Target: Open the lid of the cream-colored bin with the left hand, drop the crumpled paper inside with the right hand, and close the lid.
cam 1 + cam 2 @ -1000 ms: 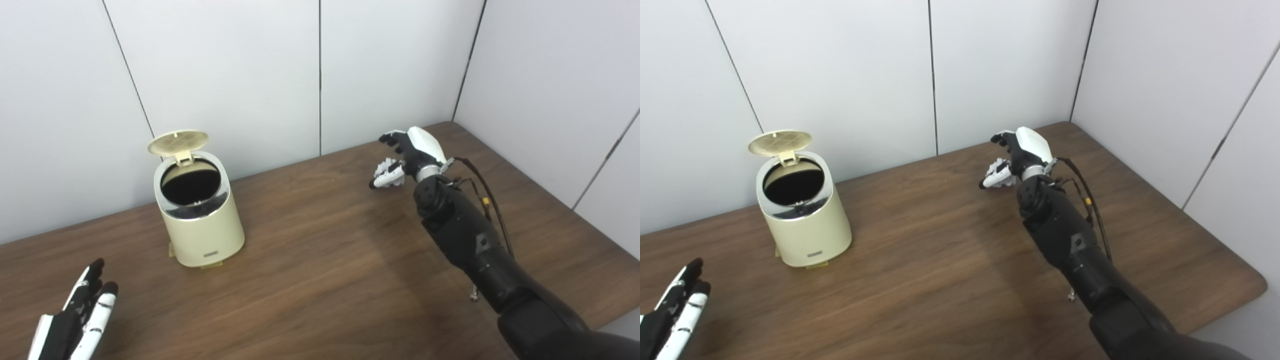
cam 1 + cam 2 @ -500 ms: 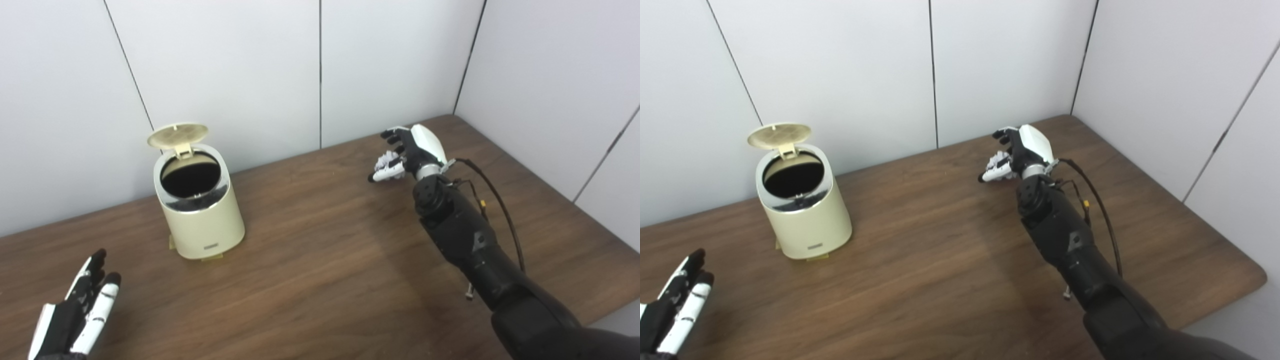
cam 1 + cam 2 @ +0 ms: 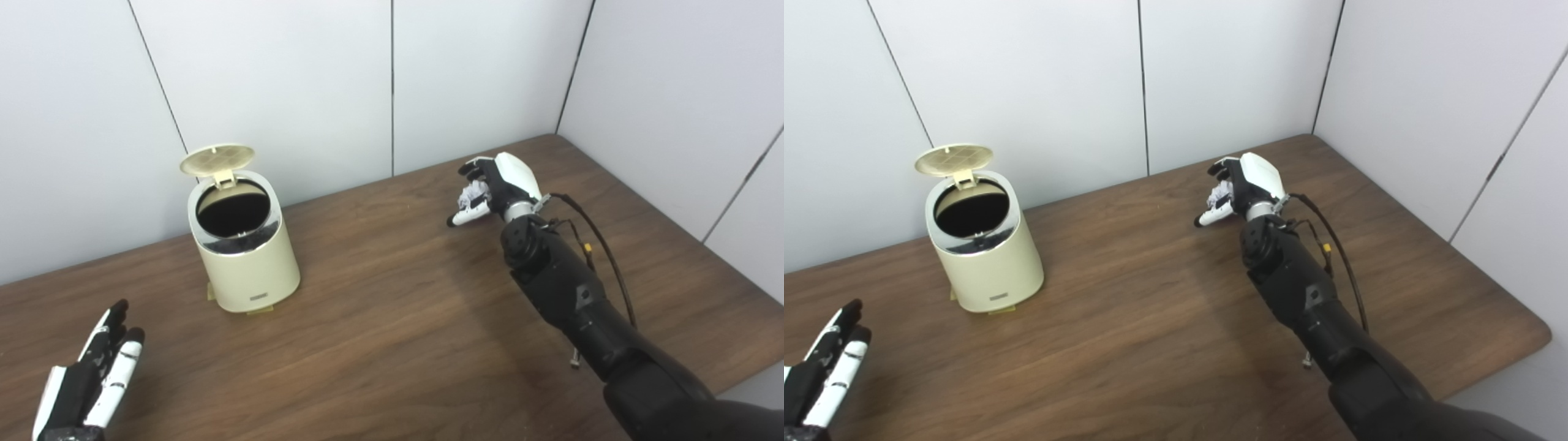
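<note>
The cream-colored bin point(image 3: 248, 269) stands at the left of the table, its round lid point(image 3: 217, 159) tipped up and back, the dark inside showing. Far to its right, near the back of the table, my right hand point(image 3: 499, 184) is part open around the white crumpled paper point(image 3: 470, 195), which shows between its fingers just above the tabletop. My left hand point(image 3: 92, 380) lies low at the front left corner, fingers straight and apart, holding nothing, well short of the bin.
The brown wooden table point(image 3: 380, 331) runs between bin and right hand with nothing standing on it. White wall panels close the back and right sides. A thin cable point(image 3: 603, 245) loops along my right forearm. The table's right edge point(image 3: 1537, 343) is rounded.
My right hand has curled tighter around the paper and edged slightly left. The lid stays up and the left hand keeps its place. The whole picture shifted a little, so the camera moved.
</note>
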You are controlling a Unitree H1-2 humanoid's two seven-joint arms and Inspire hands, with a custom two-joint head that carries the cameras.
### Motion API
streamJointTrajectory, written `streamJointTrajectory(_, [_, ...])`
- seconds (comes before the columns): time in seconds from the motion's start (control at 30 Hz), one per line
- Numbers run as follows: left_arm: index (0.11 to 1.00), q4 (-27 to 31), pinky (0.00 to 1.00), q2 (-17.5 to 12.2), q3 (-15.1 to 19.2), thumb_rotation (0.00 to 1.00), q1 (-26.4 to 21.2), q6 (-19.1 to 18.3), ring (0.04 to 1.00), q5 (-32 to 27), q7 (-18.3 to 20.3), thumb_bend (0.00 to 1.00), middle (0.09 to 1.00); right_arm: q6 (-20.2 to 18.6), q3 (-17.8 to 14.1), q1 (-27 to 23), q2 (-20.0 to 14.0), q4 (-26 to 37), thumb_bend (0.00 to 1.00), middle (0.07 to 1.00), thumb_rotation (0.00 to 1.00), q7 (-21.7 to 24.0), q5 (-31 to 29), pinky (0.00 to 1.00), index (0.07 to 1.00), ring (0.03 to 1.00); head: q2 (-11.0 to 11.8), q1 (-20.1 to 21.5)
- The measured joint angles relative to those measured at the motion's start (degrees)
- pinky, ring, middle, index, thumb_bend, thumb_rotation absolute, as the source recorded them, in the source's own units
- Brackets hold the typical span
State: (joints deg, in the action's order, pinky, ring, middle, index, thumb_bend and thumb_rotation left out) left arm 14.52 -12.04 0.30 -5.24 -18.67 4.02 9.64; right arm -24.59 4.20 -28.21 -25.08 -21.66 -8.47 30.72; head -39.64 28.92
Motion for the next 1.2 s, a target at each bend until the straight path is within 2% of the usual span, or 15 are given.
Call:
streamJointTrajectory(0.17, [1.000, 0.00, 1.00, 0.00, -0.03, 0.72, -0.01, 0.00, 1.000, 0.04, 0.00, 0.44, 1.000, -0.11, 0.44, 0.26, -0.02, 0.17, 0.95, 0.709, 0.00, 0.06, 0.32, 0.56, 0.676, 0.640, 0.09, -0.26])
streamJointTrajectory(0.37, [1.000, -0.01, 1.00, 0.00, -0.05, 0.71, -0.16, 0.00, 1.000, 0.24, -0.04, 0.45, 1.000, -0.18, 2.52, 0.47, -0.54, 0.02, 0.95, 0.699, 0.00, 0.16, 2.48, 0.57, 0.664, 0.642, 0.18, -0.44])
streamJointTrajectory(0.67, [1.000, 0.01, 1.00, 0.00, -0.11, 0.76, -0.86, -0.01, 1.000, 0.83, -0.13, 0.46, 1.000, -0.86, 2.60, 0.47, -1.21, -0.14, 0.90, 0.615, 0.00, 0.32, 2.52, 0.56, 0.608, 0.558, -0.35, -0.35])
streamJointTrajectory(0.7, [1.000, 0.03, 1.00, 0.00, -0.15, 0.75, -0.91, -0.01, 1.000, 0.90, -0.13, 0.46, 1.000, -0.87, 2.52, 0.48, -1.21, -0.13, 0.71, 0.569, 0.00, 0.33, 2.50, 0.48, 0.574, 0.474, -0.44, -0.35])
streamJointTrajectory(0.73, [1.000, 0.09, 1.00, 0.01, -0.17, 0.74, -0.91, -0.02, 1.000, 0.90, -0.12, 0.46, 1.000, -0.87, 2.39, 0.51, -1.21, -0.11, 0.59, 0.540, 0.00, 0.32, 2.49, 0.43, 0.553, 0.422, -0.53, -0.35])
streamJointTrajectory(0.77, [1.000, 0.10, 1.00, 0.01, -0.17, 0.74, -0.90, -0.01, 1.000, 0.89, -0.12, 0.45, 1.000, -0.89, 2.27, 0.57, -1.22, -0.08, 0.55, 0.530, 0.00, 0.31, 2.49, 0.40, 0.538, 0.403, -0.53, -0.35])
streamJointTrajectory(0.9, [1.000, 0.10, 1.00, 0.01, -0.19, 0.76, -0.89, -0.01, 1.000, 1.17, -0.31, 0.45, 1.000, -1.60, 1.71, 1.27, -1.25, 0.98, 0.50, 0.499, 0.00, 0.30, 2.52, 0.32, 0.516, 0.386, -0.97, -0.70])
streamJointTrajectory(1.0, [1.000, 0.10, 1.00, 0.06, -0.16, 0.76, -0.89, 0.00, 1.000, 1.09, -0.36, 0.45, 1.000, -1.85, 1.07, 1.28, -1.34, 0.97, 0.49, 0.518, 0.00, 0.40, 2.27, 0.29, 0.517, 0.403, -0.97, -1.23])
streamJointTrajectory(1.2, [1.000, 0.10, 1.00, 0.23, -0.11, 0.78, -0.89, 0.00, 1.000, 1.07, -0.58, 0.47, 1.000, -2.11, 0.84, 1.27, -1.46, 1.38, 0.49, 0.527, 0.00, 2.01, 2.47, 0.26, 0.539, 0.412, -0.88, -2.02])
